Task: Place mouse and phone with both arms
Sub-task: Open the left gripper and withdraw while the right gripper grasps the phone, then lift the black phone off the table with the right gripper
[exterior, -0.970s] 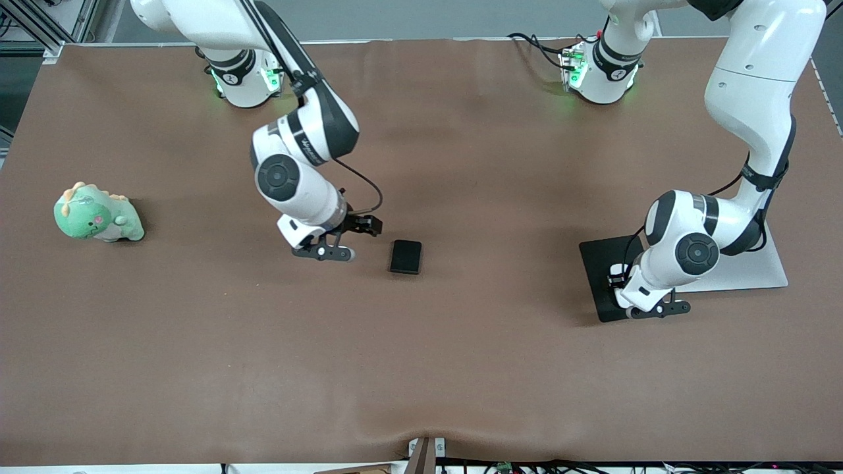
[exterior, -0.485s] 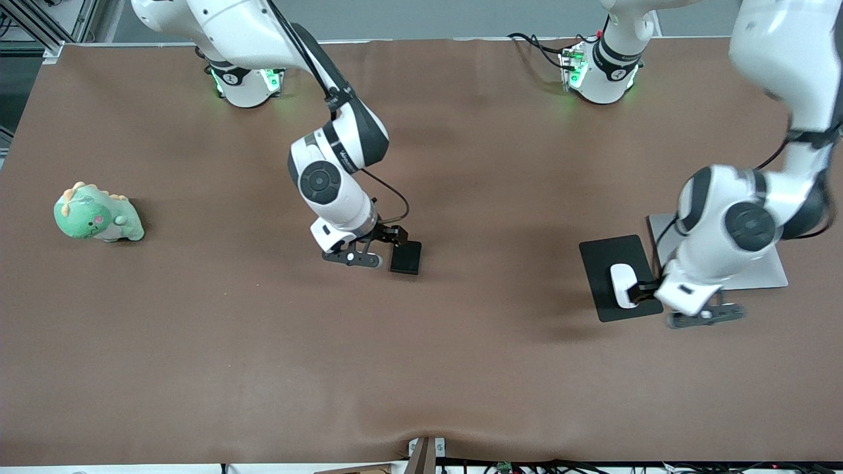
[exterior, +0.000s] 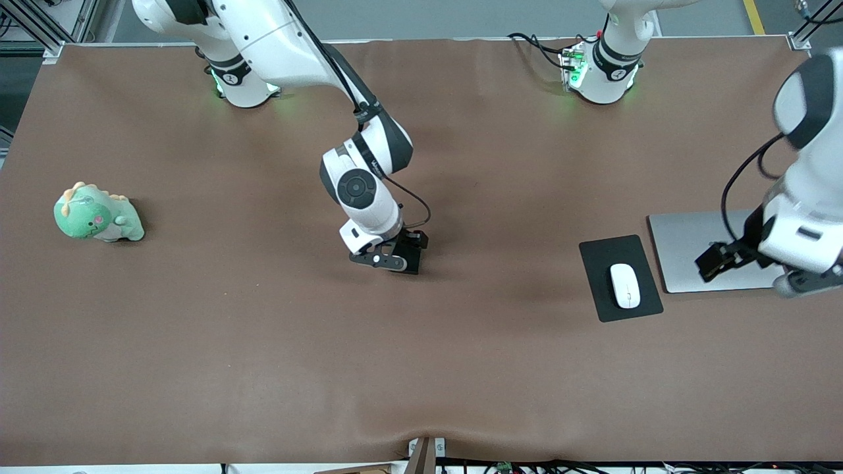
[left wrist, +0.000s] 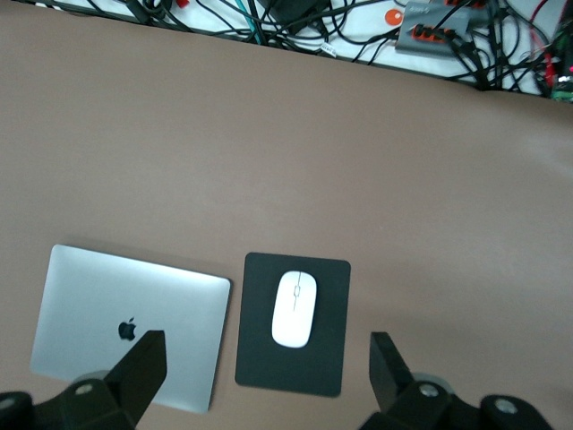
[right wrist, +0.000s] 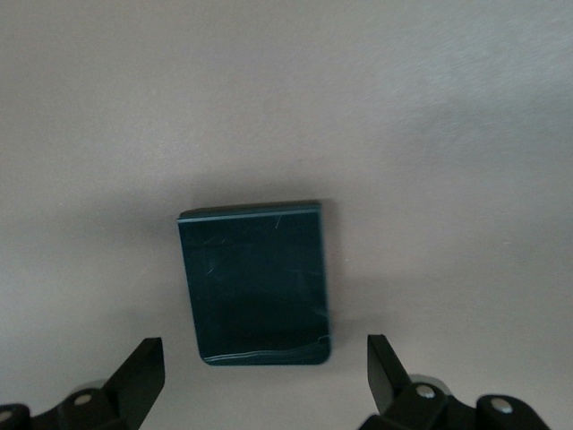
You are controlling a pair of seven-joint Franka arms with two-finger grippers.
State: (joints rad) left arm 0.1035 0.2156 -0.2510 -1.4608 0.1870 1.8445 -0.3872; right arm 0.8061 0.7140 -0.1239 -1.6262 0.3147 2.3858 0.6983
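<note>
Right gripper [right wrist: 260,376] hangs just over the phone [right wrist: 255,285], fingers spread wide past both long edges, nothing gripped. Left gripper [left wrist: 264,372], also wide, is over the laptop [exterior: 698,247]; mouse [exterior: 624,285] sits on the mouse pad [exterior: 602,263] beside that laptop.

You can read no words or numbers here; the only sign is a dark apple logo on the flat silver closed laptop [left wrist: 125,327] lid.
</note>
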